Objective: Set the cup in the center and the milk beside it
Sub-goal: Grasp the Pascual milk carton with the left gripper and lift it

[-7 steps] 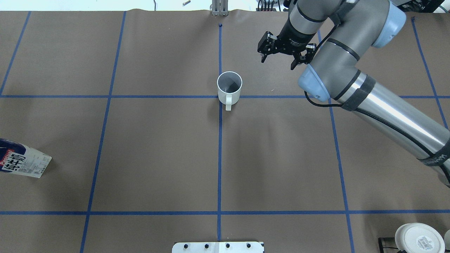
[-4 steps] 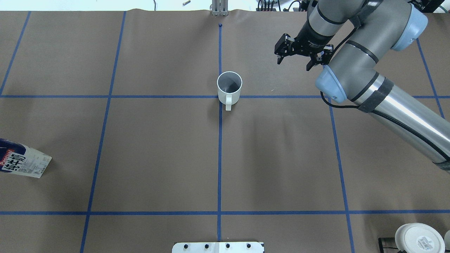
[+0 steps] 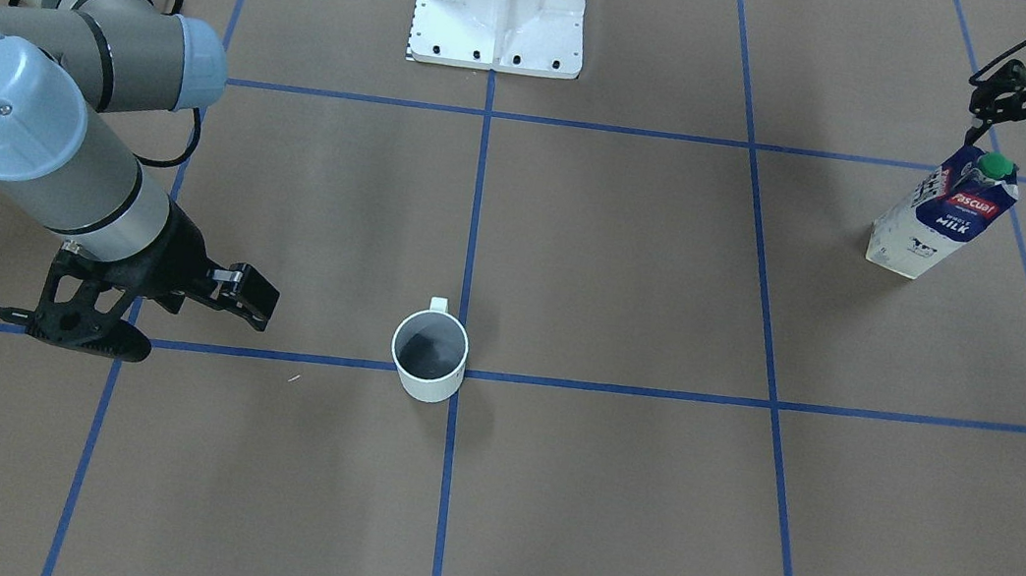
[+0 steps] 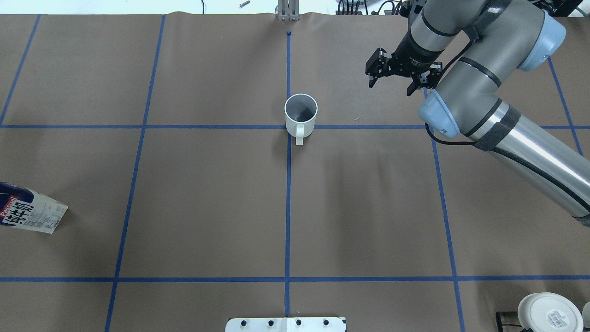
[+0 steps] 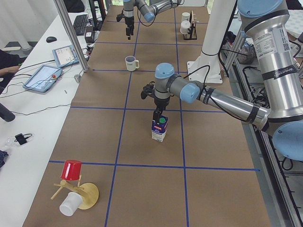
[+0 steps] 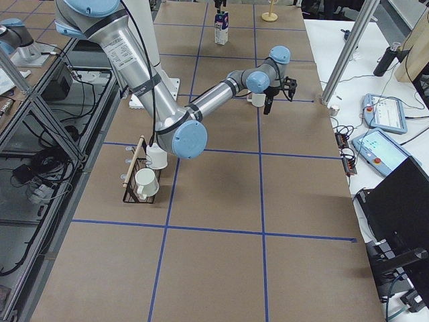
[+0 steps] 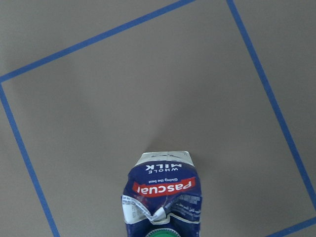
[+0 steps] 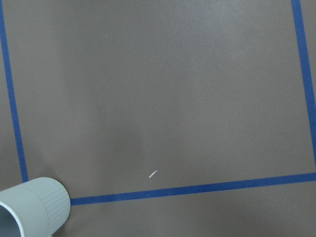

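The off-white cup (image 4: 301,115) stands upright on the crossing of the blue centre lines, handle toward the robot; it also shows in the front view (image 3: 430,354) and at the corner of the right wrist view (image 8: 32,207). My right gripper (image 4: 390,87) is open and empty, off to the cup's right and apart from it. The milk carton (image 3: 944,216) stands upright far on my left, cut by the overhead view's edge (image 4: 27,213). My left gripper (image 3: 1015,146) is open just above the carton's green cap, not holding it. The left wrist view looks down on the carton (image 7: 162,197).
The white base plate (image 3: 500,9) sits at the robot's edge. A black rack with white cups (image 4: 548,313) is at the near right corner. A wooden stand with a red cup and a white cup (image 5: 73,189) is at the table's left end.
My right gripper has moved right and a little farther from the cup, staying open. The cup and the milk carton have not moved.
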